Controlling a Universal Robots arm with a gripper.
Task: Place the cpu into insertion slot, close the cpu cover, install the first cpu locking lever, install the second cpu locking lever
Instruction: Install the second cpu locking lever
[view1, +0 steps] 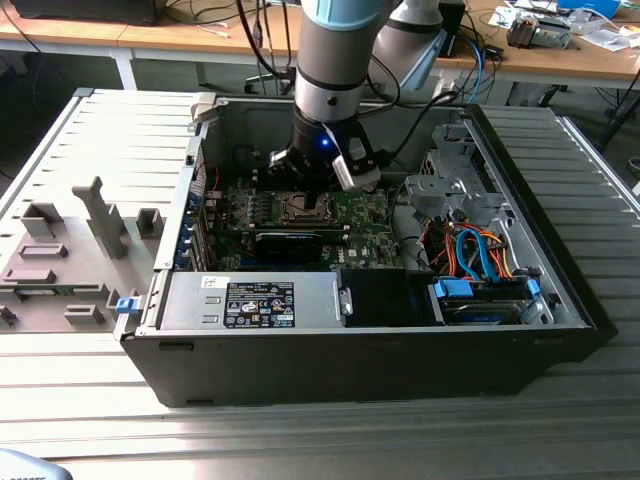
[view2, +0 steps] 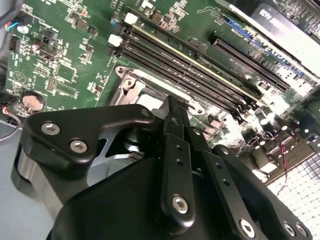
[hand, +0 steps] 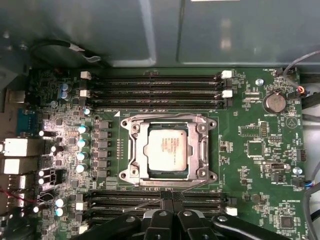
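The cpu (hand: 167, 147) lies silvery face up in the insertion slot (hand: 131, 131) on the green motherboard (hand: 255, 120). The cpu cover (hand: 196, 150) lies flat around it, its window framing the chip. A thin wire lever (hand: 145, 206) slants across the memory slots beside the socket's edge. In the first wrist view my gripper (hand: 170, 197) is shut, its black fingertips together just off that edge of the socket. In the second wrist view the gripper (view2: 172, 107) hangs close over the slot's rim (view2: 135, 87). In the exterior view the gripper (view1: 308, 192) hovers over the slot (view1: 300, 209) inside the open computer case.
Black memory slots (hand: 155, 85) flank the socket on two sides. The case's walls (view1: 190, 200) enclose the board. A long black card (view1: 290, 243), a power supply (view1: 255, 300) and a drive cage with blue and orange cables (view1: 470, 250) stand nearby. A grey fixture plate (view1: 70, 250) lies at the exterior view's left.
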